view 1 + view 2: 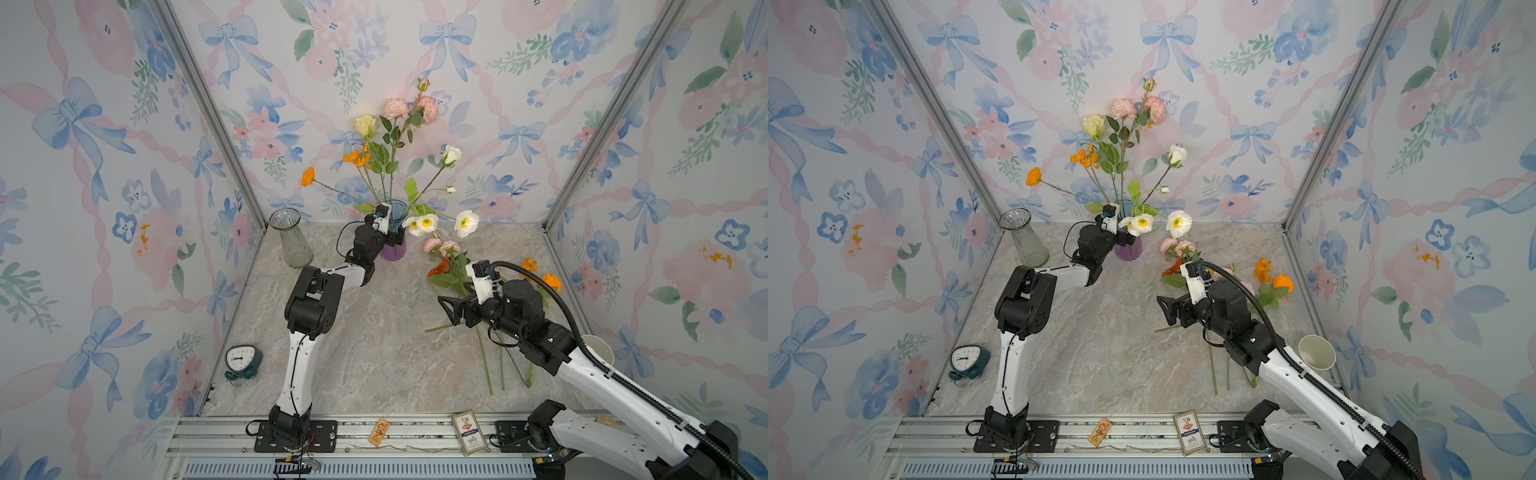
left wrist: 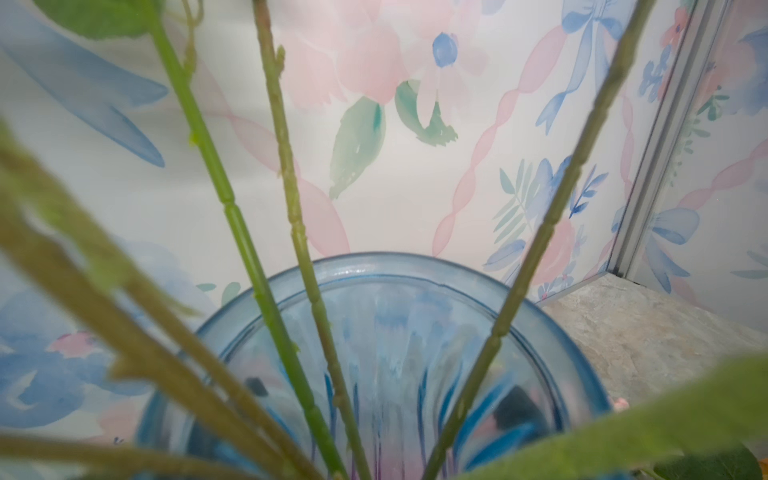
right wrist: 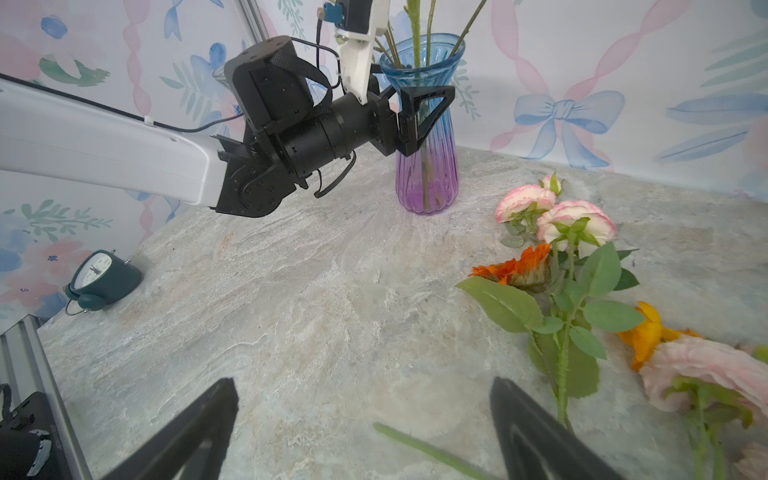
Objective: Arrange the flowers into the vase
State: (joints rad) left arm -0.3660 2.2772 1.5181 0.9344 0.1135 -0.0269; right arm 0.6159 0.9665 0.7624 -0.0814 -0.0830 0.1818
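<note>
Near the vase (image 3: 428, 174), we see loose flowers (image 3: 557, 257) lying on the bench (image 1: 374, 353), not yet arranged, while pink, cream, white and orange blooms (image 1: 390, 137) already stand inside it. Our left end effector (image 3: 428, 104) straddles the vase's neck; whether it presses, we cannot tell. Our right end effector (image 3: 361, 386) hovers beside the loose stems, fingers apart and empty. We judge the job past halfway.

A robot-lab test booth dressed as a home corner: floral wallpaper panels (image 1: 104, 208) in aluminium framing (image 1: 211, 112), a marble-look surface (image 1: 374, 353), and a left arm (image 1: 297, 365) and right arm (image 1: 615, 395) bolted to the near slotted rail (image 1: 415, 428).
</note>
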